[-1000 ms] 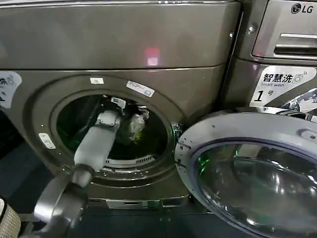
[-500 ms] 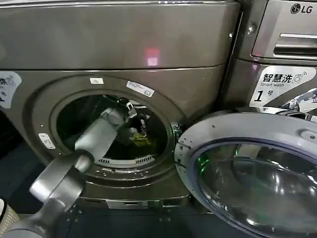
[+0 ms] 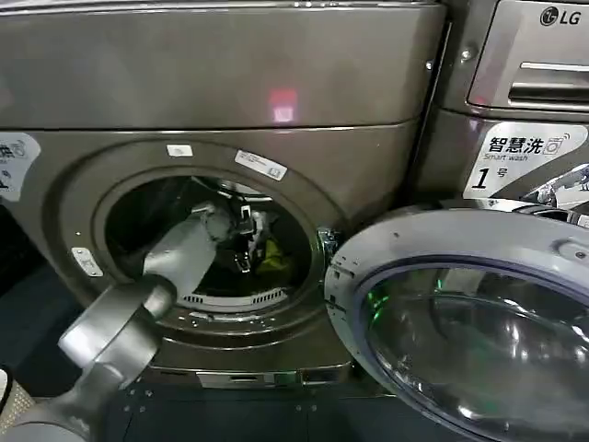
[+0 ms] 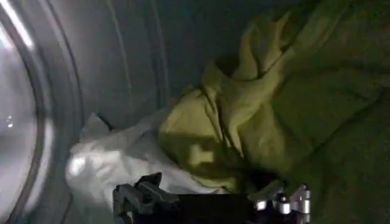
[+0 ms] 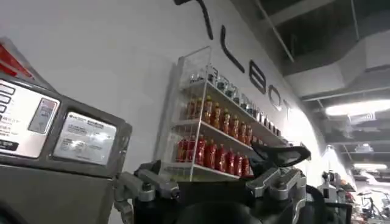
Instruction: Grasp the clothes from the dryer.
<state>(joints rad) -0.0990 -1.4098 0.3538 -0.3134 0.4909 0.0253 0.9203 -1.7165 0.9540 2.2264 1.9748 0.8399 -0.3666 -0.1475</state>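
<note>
Left gripper reaches deep inside the dryer, fingers spread wide just before the clothes, holding nothing.

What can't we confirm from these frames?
- Left hand grip: head view has it dark inside the dryer; left wrist view cuts its fingers at the edge, short of the clothes.
- Clothes' extent: in the wrist view it runs off frame.
- Right hand: its fingertips are cropped.

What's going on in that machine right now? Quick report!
Left gripper open inside dryer, at the clothes. Nothing gripped yet. Right gripper open, idle, away from drum.
</note>
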